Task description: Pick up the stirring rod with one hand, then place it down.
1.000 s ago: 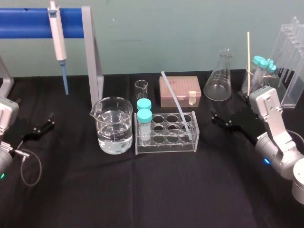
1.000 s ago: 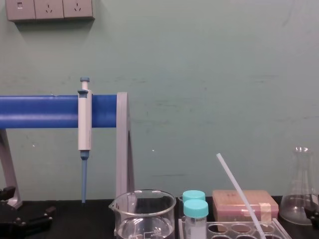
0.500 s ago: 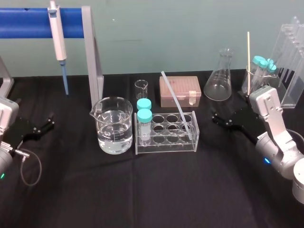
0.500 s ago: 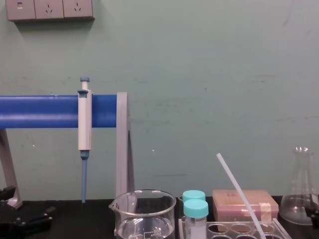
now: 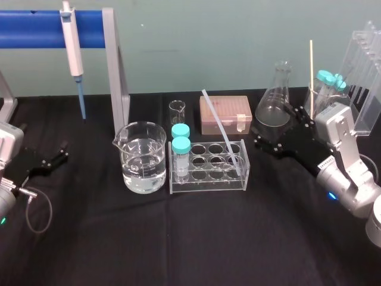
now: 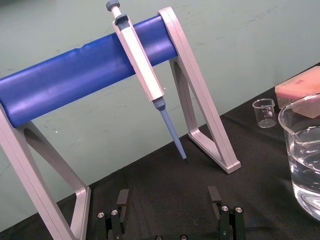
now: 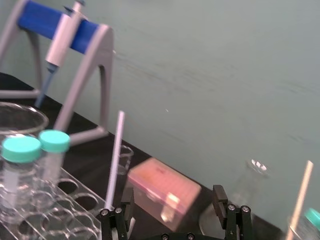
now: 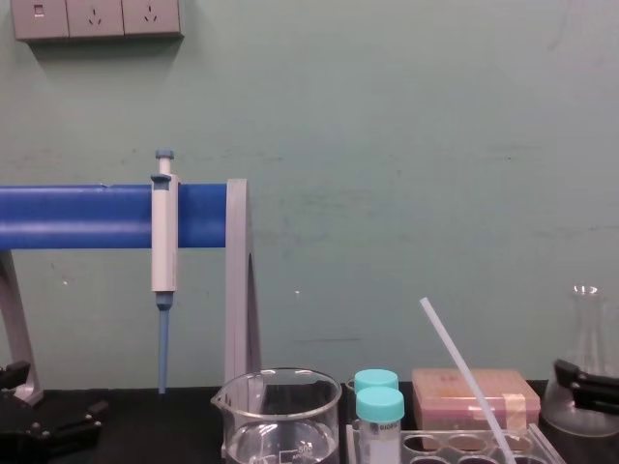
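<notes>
Where the black-clothed table (image 5: 178, 238) meets my left side, my left pincer (image 5: 58, 154) lies low and idle, its two fingers spread wide with nothing between them; the left wrist view confirms the gap is bare. Behind it stands a grey stand with a blue bar (image 5: 36, 28), from which a pipette (image 5: 71, 44) hangs tip down. To the right of the stand's leg sits a large beaker (image 5: 143, 158) partly filled with clear liquid, and a small beaker (image 5: 177, 111) stands farther back. Next comes a clear tube rack (image 5: 208, 179) holding two teal-capped tubes (image 5: 180, 149) in its left-hand wells. The stirring rod (image 5: 219, 126) rests in this rack: its lower end sits in the front well at the rack's right end, and it leans back and to the left, its upper end rising above a pink box (image 5: 224, 113) that stands behind the rack. Nothing grips the rod. Just right of the rack, my right pincer (image 5: 274, 128) is held above the table, fingers wide apart and holding nothing; the forward finger points at the rack's right end, near it but apart, while the rear finger lies in front of the conical flask (image 5: 274, 101). In the right wrist view the rod stands just beside one finger, and I cannot tell whether they touch.
</notes>
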Tool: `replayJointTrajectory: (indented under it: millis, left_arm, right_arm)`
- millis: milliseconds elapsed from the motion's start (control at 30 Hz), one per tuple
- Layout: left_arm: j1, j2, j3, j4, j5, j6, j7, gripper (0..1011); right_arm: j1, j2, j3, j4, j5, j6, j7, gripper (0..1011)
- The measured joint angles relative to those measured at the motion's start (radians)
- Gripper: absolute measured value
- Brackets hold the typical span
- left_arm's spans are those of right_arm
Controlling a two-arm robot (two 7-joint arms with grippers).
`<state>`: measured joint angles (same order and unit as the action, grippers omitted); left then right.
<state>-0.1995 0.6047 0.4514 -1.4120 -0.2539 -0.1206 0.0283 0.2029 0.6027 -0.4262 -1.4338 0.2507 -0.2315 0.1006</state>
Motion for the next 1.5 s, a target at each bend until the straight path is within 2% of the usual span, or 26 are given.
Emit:
replayJointTrajectory:
  millis: [100,433,833,933,1000,1233,1500]
  left_arm:
    - [0.000,0.000,0.000,0.000,0.000,0.000,0.000,1000]
    - [0.000,0.000,0.000,0.000,0.000,0.000,0.000,1000]
    - [0.000,0.000,0.000,0.000,0.000,0.000,0.000,1000]
    - [0.000,0.000,0.000,0.000,0.000,0.000,0.000,1000]
    - [0.000,0.000,0.000,0.000,0.000,0.000,0.000,1000]
    - [0.000,0.000,0.000,0.000,0.000,0.000,0.000,1000]
    - [0.000,0.000,0.000,0.000,0.000,0.000,0.000,1000]
  right_arm:
    - [0.027,-0.012,-0.003,0.025,0.010,-0.026,0.053,1000]
    - [0.109,-0.056,-0.009,0.114,0.034,-0.063,0.170,1000]
    - [0.250,-0.137,-0.017,0.307,0.099,-0.088,0.358,1000]
    - [0.296,-0.165,-0.017,0.378,0.112,-0.097,0.412,1000]
    - [0.304,-0.170,-0.017,0.393,0.115,-0.099,0.422,1000]
    - [0.380,-0.221,-0.021,0.520,0.130,-0.112,0.520,1000]
    - [0.422,-0.260,-0.023,0.595,0.141,-0.114,0.604,1000]
